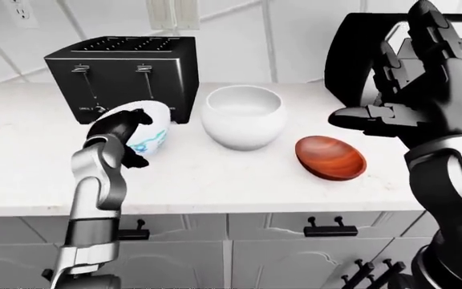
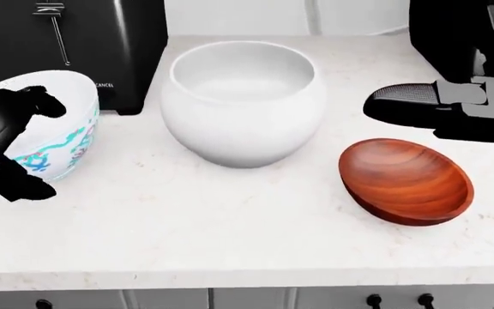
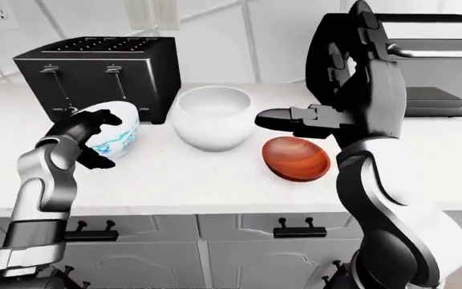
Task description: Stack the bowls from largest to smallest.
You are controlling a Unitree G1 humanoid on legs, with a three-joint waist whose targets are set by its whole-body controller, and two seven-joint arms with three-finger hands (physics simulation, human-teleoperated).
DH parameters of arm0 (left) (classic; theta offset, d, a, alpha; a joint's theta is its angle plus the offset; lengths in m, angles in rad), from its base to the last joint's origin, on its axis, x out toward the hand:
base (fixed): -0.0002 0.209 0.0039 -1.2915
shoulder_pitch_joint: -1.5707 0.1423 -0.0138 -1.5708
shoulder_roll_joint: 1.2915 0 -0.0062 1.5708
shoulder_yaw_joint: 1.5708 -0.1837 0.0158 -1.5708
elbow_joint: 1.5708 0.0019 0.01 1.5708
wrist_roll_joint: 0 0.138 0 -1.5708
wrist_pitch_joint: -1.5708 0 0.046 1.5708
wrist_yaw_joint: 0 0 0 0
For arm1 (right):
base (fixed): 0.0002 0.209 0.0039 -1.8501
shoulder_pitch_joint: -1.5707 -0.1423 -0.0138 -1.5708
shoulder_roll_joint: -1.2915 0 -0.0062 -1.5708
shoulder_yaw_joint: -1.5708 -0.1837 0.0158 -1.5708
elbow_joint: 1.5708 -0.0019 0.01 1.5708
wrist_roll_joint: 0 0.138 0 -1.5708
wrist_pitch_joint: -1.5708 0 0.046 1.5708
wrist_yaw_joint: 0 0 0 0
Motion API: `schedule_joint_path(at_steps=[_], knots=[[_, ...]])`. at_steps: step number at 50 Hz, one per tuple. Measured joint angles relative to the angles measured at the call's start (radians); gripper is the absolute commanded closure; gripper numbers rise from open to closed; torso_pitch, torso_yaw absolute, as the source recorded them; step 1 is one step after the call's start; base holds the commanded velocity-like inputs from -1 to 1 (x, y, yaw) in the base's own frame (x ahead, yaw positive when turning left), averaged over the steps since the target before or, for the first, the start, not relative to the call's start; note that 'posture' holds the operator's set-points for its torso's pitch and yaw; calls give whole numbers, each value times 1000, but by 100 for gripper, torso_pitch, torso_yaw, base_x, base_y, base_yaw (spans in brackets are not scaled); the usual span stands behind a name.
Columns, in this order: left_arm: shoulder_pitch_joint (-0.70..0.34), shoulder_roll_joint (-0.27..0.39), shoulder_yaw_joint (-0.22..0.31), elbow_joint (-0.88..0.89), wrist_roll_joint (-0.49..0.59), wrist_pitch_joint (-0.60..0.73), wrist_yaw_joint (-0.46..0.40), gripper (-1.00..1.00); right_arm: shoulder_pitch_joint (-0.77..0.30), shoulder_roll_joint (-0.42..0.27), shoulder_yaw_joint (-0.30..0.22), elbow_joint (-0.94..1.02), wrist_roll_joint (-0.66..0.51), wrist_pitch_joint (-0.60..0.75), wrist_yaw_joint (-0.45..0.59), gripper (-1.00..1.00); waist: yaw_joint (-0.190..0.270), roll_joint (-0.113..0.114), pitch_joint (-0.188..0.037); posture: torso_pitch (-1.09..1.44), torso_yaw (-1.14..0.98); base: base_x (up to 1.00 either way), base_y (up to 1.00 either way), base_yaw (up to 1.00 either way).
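Head view: patterned bowl (image 2: 54,132) sits at counter's (image 2: 230,225) left, tipped, gripped at rim by left hand (image 2: 6,138). Looks glazed, slick, breakable. Right hand (image 1: 412,102) spread wide, empty, above wood bowl (image 2: 405,180). White bowl (image 2: 243,100) between.

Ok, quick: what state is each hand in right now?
Left hand: fingers wrapped around the patterned bowl, which sits tilted.
Right hand: open, holding nothing, raised above the wooden bowl.
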Motion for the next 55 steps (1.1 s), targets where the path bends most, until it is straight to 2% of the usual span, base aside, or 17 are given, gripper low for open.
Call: schedule_joint_path(at_steps=[2,3,6,10,14,19,23,27,31,34,37,41,49,52,55], knots=[[10,-5,-3,-23,3,2,-14,95,-1,3,0,2,-5,1,1,-100,0,-1,1,-20,0,0,0,0],[11,-8,-6,-26,3,-1,-21,100,-1,4,-1,3,-6,2,2,-100,1,-2,2,-20,0,0,0,0],[16,-7,1,-79,15,-7,-26,100,3,6,0,7,-10,-1,9,-100,-3,-4,2,-20,0,0,0,0],[38,-16,2,-180,22,2,-95,100,-2,4,-7,8,-9,3,7,-100,-2,-3,5,-20,0,0,0,0],[38,-12,4,-319,24,13,-223,100,-13,-4,-16,1,6,15,-5,-100,-2,-11,17,-20,0,0,0,0],[-11,-9,16,-548,49,15,-376,100,-25,-24,-25,-4,40,31,-25,-100,0,-18,28,-20,0,0,0,0],[-97,-19,10,-642,68,31,-486,100,-21,-33,-27,-1,57,25,-34,-100,5,-19,33,-20,0,0,0,0],[-194,-47,-8,-675,70,85,-580,100,-25,-61,-56,4,90,32,-46,-100,10,-21,42,-20,0,0,0,0],[-318,-117,-70,-692,80,138,-656,100,-31,-80,-62,14,113,18,-68,-100,11,-31,54,-20,0,0,0,0],[-425,-202,-123,-677,111,183,-702,100,-26,-87,-52,17,123,9,-74,-100,13,-38,62,-20,0,0,0,0],[-474,-275,-166,-636,135,198,-691,100,-20,-94,-51,12,139,9,-72,-100,12,-40,66,-20,0,0,0,0],[-511,-330,-166,-529,122,203,-645,100,3,-108,-68,9,139,-1,-66,-100,11,-43,74,-20,0,0,0,0],[-613,-366,-168,-225,-5,156,-445,100,20,-107,-74,19,122,-20,-51,-100,12,-55,80,-20,0,0,0,0],[-640,-373,-184,-140,-44,113,-368,100,34,-97,-58,0,103,-20,-50,-100,14,-58,79,-20,0,0,0,0],[-704,-366,-187,34,-84,34,-275,100,30,-88,-55,-3,96,-19,-36,-100,15,-60,77,-20,0,0,0,0]])
